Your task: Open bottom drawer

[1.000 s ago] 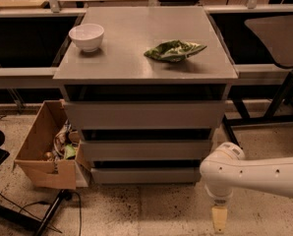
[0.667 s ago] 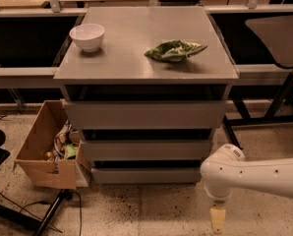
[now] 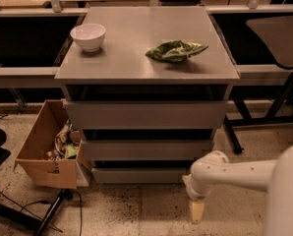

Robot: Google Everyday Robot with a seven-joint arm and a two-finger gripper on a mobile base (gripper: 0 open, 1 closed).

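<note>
The grey cabinet [image 3: 146, 73] has three drawer fronts. The bottom drawer [image 3: 136, 175] is the slimmest front, just above the floor, and its front sits in line with the ones above. My gripper [image 3: 196, 211] hangs on the white arm [image 3: 235, 173], pointing down at the floor. It is just in front of and below the bottom drawer's right end, apart from it.
A white bowl [image 3: 88, 36] and a green crumpled bag [image 3: 176, 50] lie on the cabinet top. An open cardboard box [image 3: 45, 154] of clutter stands on the floor against the cabinet's left side. A black stand and cables [image 3: 48, 213] lie at the lower left. Metal table legs [image 3: 279, 109] stand to the right.
My arm and gripper have moved left, closer to the right end of the bottom drawer. The drawers, bowl and bag have not moved.
</note>
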